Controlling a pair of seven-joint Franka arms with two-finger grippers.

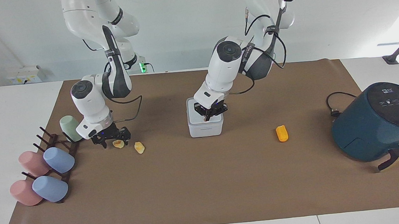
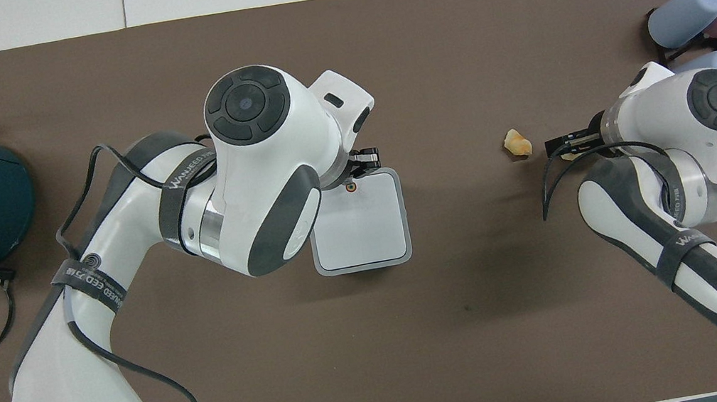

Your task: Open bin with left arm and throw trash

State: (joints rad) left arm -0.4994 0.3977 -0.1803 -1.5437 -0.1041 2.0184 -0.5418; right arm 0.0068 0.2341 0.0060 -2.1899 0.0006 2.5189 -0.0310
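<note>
The white bin (image 1: 204,130) stands mid-mat with its lid down; it also shows in the overhead view (image 2: 363,229), with the button (image 2: 350,187) at the lid's edge farthest from the robots. My left gripper (image 1: 207,117) is shut, its tips down on the lid where the button sits. My right gripper (image 1: 113,142) is open, low on the mat, its fingers either side of one pale yellow lump (image 1: 118,143). The second lump (image 1: 139,147) lies beside it, toward the bin. The orange oblong piece (image 1: 281,133) lies toward the left arm's end.
A dark teal air fryer (image 1: 375,123) with its cord stands at the left arm's end. A dark rack (image 1: 68,151) with pastel cups (image 1: 58,159) stands at the right arm's end, close to my right gripper. A brown mat (image 1: 205,190) covers the table.
</note>
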